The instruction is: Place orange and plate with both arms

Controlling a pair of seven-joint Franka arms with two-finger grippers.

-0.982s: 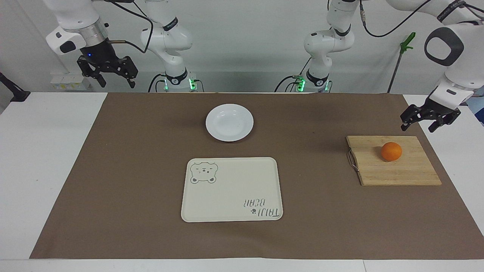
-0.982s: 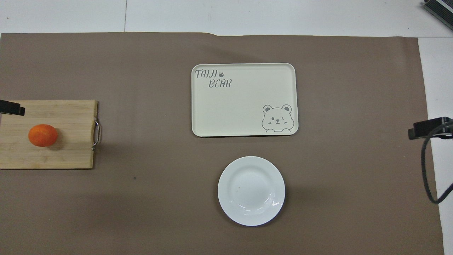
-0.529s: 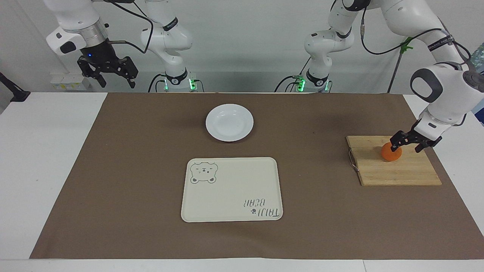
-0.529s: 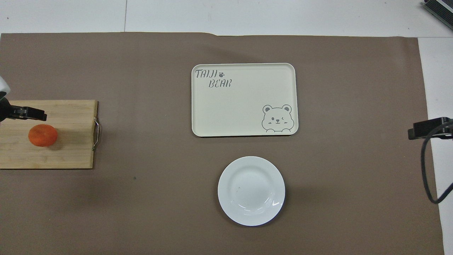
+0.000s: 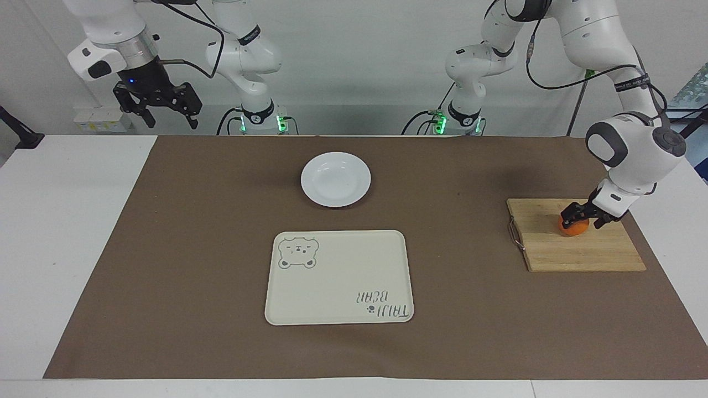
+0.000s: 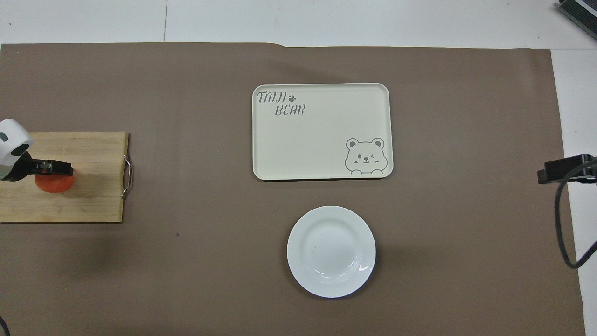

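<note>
I see the left gripper [image 5: 582,216] down on the orange [image 5: 573,228], which sits on the wooden cutting board [image 5: 575,249] at the left arm's end of the tabletop [image 5: 66,221]. Its jaws are spread wide and stand on both sides of the fruit, one finger on each side; I cannot tell if they already press it. In the overhead view the same gripper [image 6: 49,168] covers the upper part of the orange [image 6: 55,185]. The plate [image 5: 336,179] lies on the brown mat [image 5: 193,249], near the middle and close to the robots. The cream tray with the bear print [image 5: 338,277] is farther from the robots than the plate, just apart from it. The right gripper [image 5: 157,102] waits high in the air over the right arm's end of the tabletop, its jaws open and holding nothing.
</note>
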